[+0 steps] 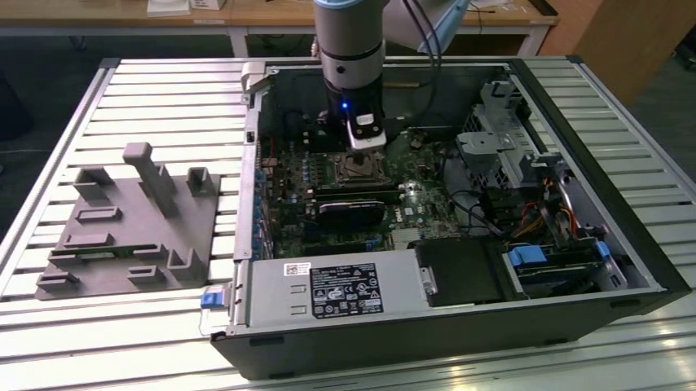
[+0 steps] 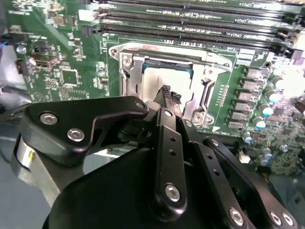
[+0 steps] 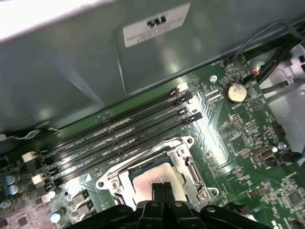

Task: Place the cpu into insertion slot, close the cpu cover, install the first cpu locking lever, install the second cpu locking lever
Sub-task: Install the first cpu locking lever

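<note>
Hovering over the insertion slot [image 2: 164,78], centre frame in the second wrist view, gripper [image 2: 167,95] fingers pressed together, holding nothing; cpu [image 2: 159,78] seated; cpu cover [image 3: 183,164] apparently down; levers' state unclear.

From my station the exterior view gives me a tabletop [image 1: 163,90] of pale ribbed metal slats, bright with glare along its near edge. An open black computer case [image 1: 457,326] lies on it, and on the exterior view's left a grey moulded fixture [image 1: 130,232] with upright posts sits on the slats. Behind the tabletop I see a wooden desk [image 1: 272,15] with white metal legs and some papers on top. A brown wooden panel [image 1: 614,37] stands at the exterior view's right, and the floor [image 1: 44,98] underneath looks dark.
</note>
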